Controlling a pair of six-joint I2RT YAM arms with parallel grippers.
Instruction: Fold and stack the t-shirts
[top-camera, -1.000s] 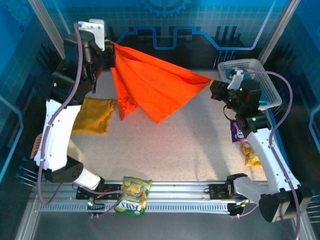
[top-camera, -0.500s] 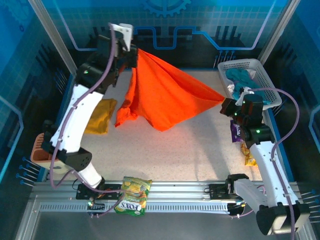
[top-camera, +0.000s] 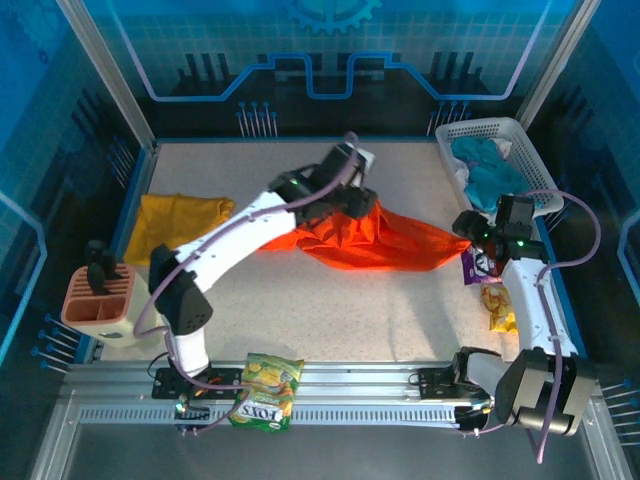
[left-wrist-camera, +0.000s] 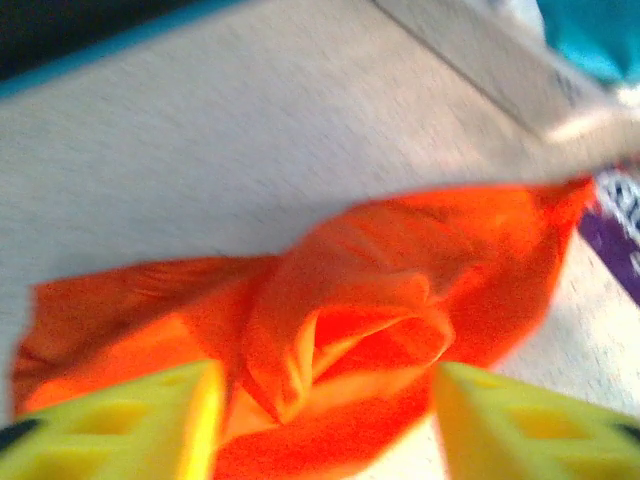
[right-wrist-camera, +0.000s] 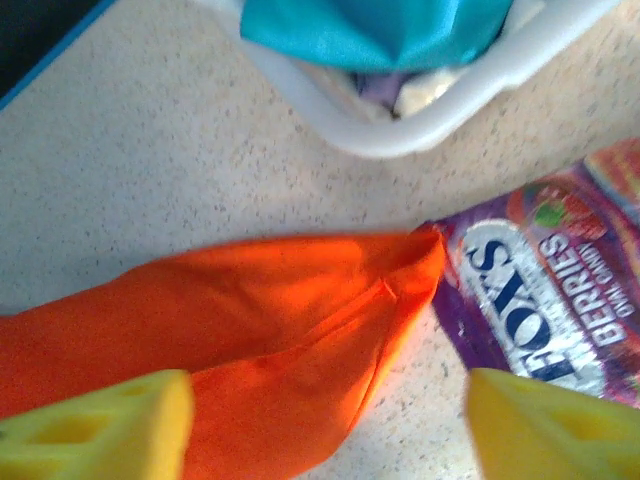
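Note:
The bright orange t-shirt (top-camera: 385, 238) lies crumpled on the table's middle, running from the left arm toward the right one. My left gripper (top-camera: 360, 205) hovers over its bunched upper part, open, its yellow fingers wide apart over orange folds (left-wrist-camera: 340, 330). My right gripper (top-camera: 470, 226) is at the shirt's right tip, open as well, with the pointed orange corner (right-wrist-camera: 300, 310) lying on the table between its fingers. Flat at the left side of the table sits the mustard-yellow t-shirt (top-camera: 175, 225), away from both grippers.
A white basket (top-camera: 524, 130) holding teal cloth (top-camera: 490, 170) stands at the back right. A purple snack bag (top-camera: 473, 265) (right-wrist-camera: 545, 290) touches the shirt's tip, a yellow bag (top-camera: 497, 310) lies nearer. A green snack bag (top-camera: 265, 390) rests on the front rail; a peach holder (top-camera: 95, 300) stands left.
The orange shirt, held stretched in the air between both grippers, now lies on the table. Both grippers have let go, and the left arm swung down and right to the table's middle.

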